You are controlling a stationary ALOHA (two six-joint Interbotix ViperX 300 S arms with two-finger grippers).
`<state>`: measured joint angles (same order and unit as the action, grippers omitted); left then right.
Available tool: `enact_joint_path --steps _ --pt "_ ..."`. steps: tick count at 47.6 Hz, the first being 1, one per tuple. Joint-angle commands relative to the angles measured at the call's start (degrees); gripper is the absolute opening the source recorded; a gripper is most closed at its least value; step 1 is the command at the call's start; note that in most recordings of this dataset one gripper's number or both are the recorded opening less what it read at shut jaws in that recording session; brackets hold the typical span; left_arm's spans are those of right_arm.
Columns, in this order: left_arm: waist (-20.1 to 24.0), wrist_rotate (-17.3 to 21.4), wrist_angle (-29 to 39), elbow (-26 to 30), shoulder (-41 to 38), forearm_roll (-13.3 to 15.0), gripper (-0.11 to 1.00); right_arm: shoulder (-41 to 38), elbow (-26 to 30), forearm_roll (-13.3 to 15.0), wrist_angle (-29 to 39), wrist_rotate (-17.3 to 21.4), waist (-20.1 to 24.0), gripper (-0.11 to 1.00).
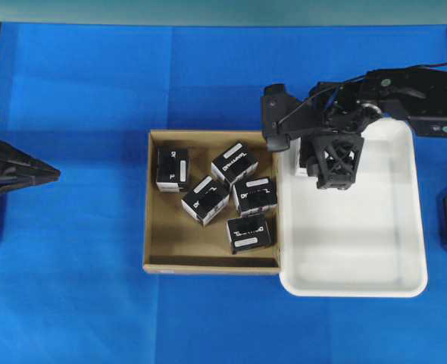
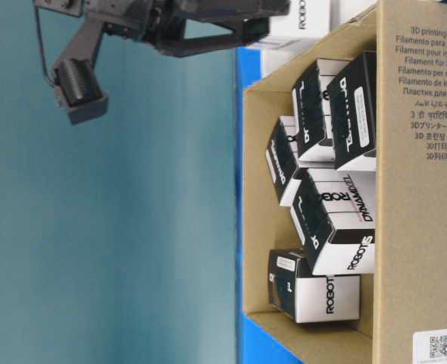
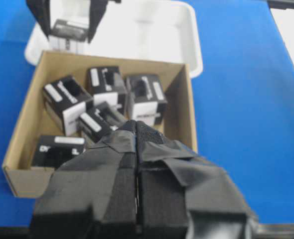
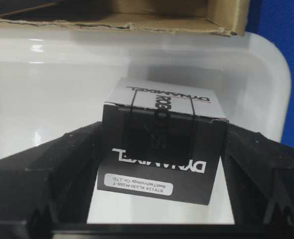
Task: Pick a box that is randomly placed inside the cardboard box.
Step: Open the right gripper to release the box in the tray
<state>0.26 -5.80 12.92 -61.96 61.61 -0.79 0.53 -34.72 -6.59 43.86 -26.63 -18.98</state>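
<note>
Above the white tray (image 1: 405, 227), a small black box (image 4: 159, 149) is held clamped between the jaws of the right gripper (image 1: 335, 163). Five more black boxes (image 1: 206, 199) are left in the cardboard box (image 1: 208, 262). The left gripper (image 3: 136, 164) is seen pressed together, holding nothing.

We note a white plastic tray (image 1: 360, 258) on the blue surface (image 1: 72, 303), its left side touching a neighbouring container.
</note>
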Motion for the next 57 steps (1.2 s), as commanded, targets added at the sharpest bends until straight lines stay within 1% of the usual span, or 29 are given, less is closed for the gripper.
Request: enact_joint_path --steps 1,20,25,26,29,31,33,38,42,48,54,57 --pt "0.3 0.1 -0.4 1.7 -0.5 -0.2 -0.07 -1.0 0.2 0.0 -0.4 -0.1 0.5 0.72" --pt "0.5 0.1 -0.3 1.7 -0.5 -0.2 -0.07 -1.4 0.3 0.0 -1.1 -0.1 1.1 0.73" --pt "0.5 0.1 -0.4 1.6 -0.5 -0.2 -0.07 -1.3 0.2 0.1 -2.2 0.3 1.1 0.73" --pt "0.5 0.1 -0.4 1.6 -0.5 -0.2 -0.07 -1.3 0.2 0.0 -2.6 0.3 1.1 0.75" --pt "0.6 0.1 -0.3 1.6 -0.4 -0.2 -0.07 -1.2 0.1 0.1 -3.3 0.2 1.1 0.9" --pt "0.7 0.1 -0.4 1.7 -0.4 -0.2 -0.07 -1.3 0.3 0.0 -3.3 0.3 1.1 0.97" --pt "0.7 -0.1 -0.3 1.6 -0.4 -0.2 -0.07 -1.2 0.4 0.0 -3.1 0.4 1.2 1.0" --pt "0.7 -0.1 -0.4 1.7 -0.2 -0.2 -0.07 -0.4 1.5 0.0 -1.4 0.8 1.3 0.99" --pt "1.0 0.0 -0.4 1.7 0.1 -0.2 -0.07 1.1 2.9 -0.1 0.3 1.8 1.3 0.99" --pt "1.0 0.0 -0.4 1.8 0.5 -0.2 -0.07 5.3 5.4 -0.3 1.3 4.7 1.3 0.99" --pt "0.9 0.0 -0.4 1.8 0.9 -0.2 -0.07 9.7 7.5 -0.4 0.7 7.1 1.3 0.99" --pt "0.9 0.0 -0.8 1.8 1.1 -0.2 -0.07 12.0 8.0 -0.4 -0.7 8.3 1.4 0.99"
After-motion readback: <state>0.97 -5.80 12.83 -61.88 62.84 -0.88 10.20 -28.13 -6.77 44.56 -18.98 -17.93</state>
